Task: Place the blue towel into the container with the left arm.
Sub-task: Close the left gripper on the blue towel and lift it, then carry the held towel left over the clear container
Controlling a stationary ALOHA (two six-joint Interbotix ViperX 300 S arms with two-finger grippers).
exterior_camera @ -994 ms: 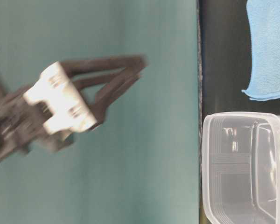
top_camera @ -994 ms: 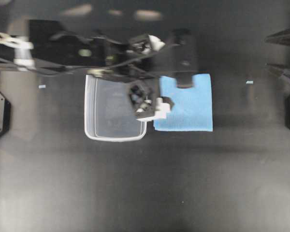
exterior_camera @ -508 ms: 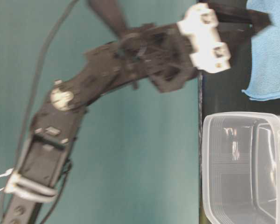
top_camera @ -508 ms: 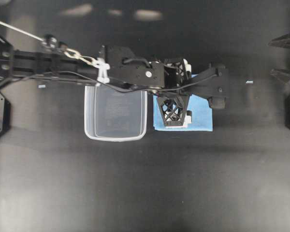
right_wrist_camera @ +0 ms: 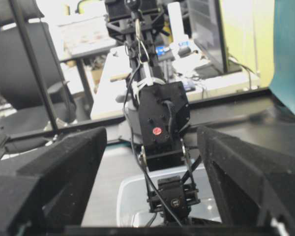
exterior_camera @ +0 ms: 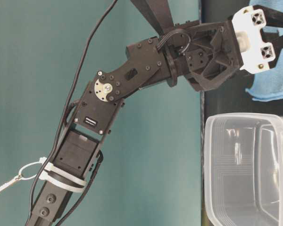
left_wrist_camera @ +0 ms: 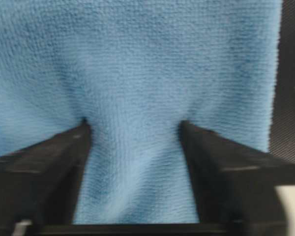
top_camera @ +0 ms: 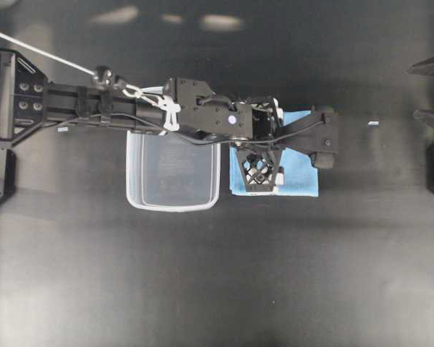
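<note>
The blue towel lies flat on the black table, just right of the clear container. My left gripper hangs over the towel and points down onto it. In the left wrist view the towel fills the frame. The left gripper is open, and both fingers press into the cloth, which rises in a soft ridge between them. The container is empty. My right gripper is open and empty at the table's right edge.
The left arm stretches across the container's far rim from the left. The table-level view shows the towel's edge beside the container's rim. Small pale marks lie on the table.
My left arm has swung from over the container to the towel and lowered. Its fingers now press on the cloth. The towel and container have not moved.
</note>
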